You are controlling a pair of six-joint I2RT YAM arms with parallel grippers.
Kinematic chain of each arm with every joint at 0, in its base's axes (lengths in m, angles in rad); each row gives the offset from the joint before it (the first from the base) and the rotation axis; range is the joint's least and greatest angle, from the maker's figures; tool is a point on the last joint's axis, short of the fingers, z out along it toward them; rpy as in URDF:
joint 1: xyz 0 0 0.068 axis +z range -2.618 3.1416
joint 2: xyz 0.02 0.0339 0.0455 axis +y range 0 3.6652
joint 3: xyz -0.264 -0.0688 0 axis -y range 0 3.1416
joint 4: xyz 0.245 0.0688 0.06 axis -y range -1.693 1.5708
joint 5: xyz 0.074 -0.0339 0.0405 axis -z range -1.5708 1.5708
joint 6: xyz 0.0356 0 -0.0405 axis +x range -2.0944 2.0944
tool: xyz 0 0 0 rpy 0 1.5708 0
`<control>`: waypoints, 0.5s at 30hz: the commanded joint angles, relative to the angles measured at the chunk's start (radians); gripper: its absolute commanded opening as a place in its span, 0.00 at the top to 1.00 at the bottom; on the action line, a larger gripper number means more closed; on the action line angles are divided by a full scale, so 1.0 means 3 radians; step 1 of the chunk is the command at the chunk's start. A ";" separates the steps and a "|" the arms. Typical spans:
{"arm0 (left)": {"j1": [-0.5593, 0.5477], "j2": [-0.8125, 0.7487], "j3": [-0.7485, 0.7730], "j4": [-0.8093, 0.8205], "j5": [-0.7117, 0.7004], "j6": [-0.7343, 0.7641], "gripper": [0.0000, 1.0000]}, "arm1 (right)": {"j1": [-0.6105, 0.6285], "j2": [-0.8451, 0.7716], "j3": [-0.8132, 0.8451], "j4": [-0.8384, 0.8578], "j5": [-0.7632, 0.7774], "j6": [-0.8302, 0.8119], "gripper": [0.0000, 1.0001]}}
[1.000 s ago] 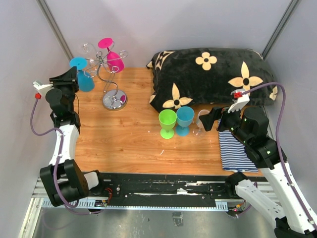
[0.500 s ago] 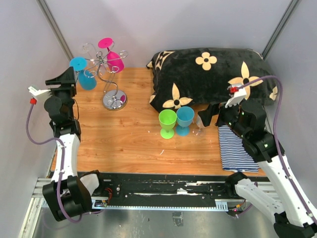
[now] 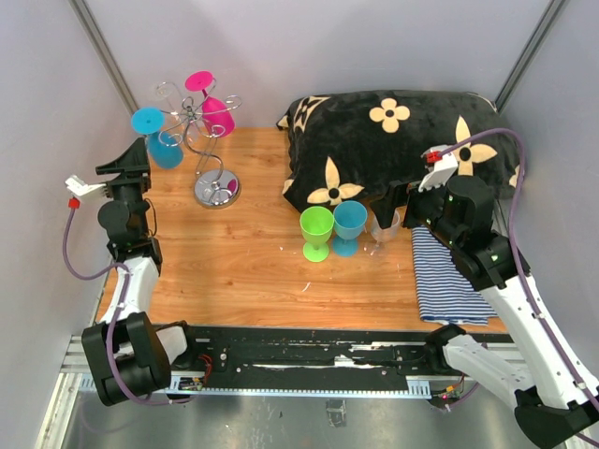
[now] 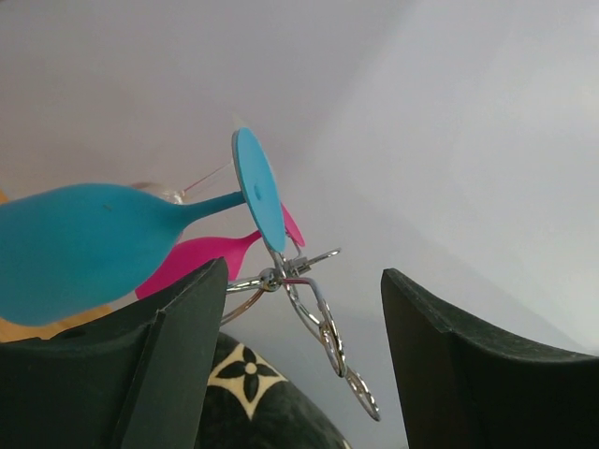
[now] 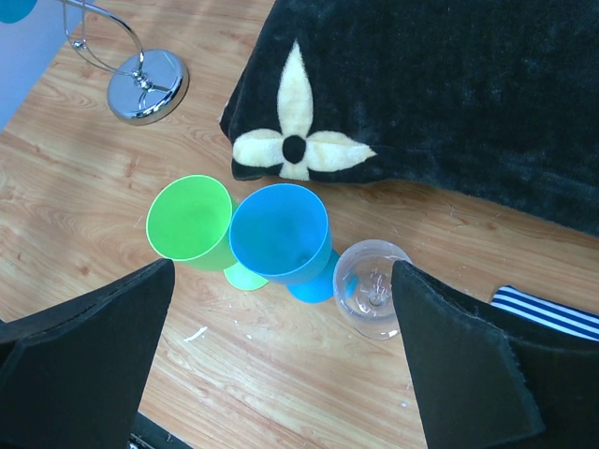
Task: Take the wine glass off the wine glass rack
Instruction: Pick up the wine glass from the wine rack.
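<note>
Across the centre of the top view: wooden table (image 3: 243,271), with black flowered pillow (image 3: 402,140) at upper right and striped cloth (image 3: 449,281) at lower right.

At upper left of the frame: wine glass rack (image 3: 216,190), upright on its chrome base. Carries blue wine glass (image 3: 161,148) on the left hook and pink wine glass (image 3: 215,112) on the rear hook, both hung by the foot. A clear one hangs behind.

At mid-frame, well apart from the rack: green glass (image 3: 316,229), standing blue glass (image 3: 349,223) and clear glass (image 3: 382,234), upright in a close row.

Left gripper (image 3: 138,159): spread wide, holding nothing. Sits lower in the frame than one second ago, just below and left of the blue wine glass, not touching. In the left wrist view, aims upward with the blue bowl at left of the finger gap, not inside it.

Right gripper (image 5: 281,369): spread wide, holding nothing. Stands higher in the frame than one second ago, hovering over the standing row, nearest the clear glass.

Reads as re-aiming, not removal: no hanging glass gripped yet. Next step likely: centre the left jaws on the blue bowl, close, then draw the foot out along the hook. Risk: tipping the light wire stand.
</note>
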 commanded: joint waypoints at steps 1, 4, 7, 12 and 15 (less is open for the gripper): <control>-0.0017 0.0051 0.0004 0.0322 -0.0086 -0.0155 0.28 | -0.0061 -0.0018 0.0162 0.0087 0.0058 0.0009 0.00; -0.0018 0.0016 0.0043 0.0125 -0.0164 -0.0191 0.28 | -0.0061 -0.0043 0.0164 0.0086 0.0093 -0.0007 0.00; -0.0018 -0.0030 0.0136 -0.0111 -0.0215 -0.0121 0.26 | -0.0061 -0.0077 0.0122 0.0088 0.0125 -0.0042 0.00; -0.0018 0.0085 0.0257 -0.0103 -0.0196 -0.0186 0.26 | -0.0061 -0.0087 0.0064 0.0102 0.0131 -0.0157 0.01; -0.0022 0.0165 0.0303 -0.0107 -0.0180 -0.0229 0.26 | -0.0060 -0.0079 0.0056 0.0114 0.0117 -0.0234 0.01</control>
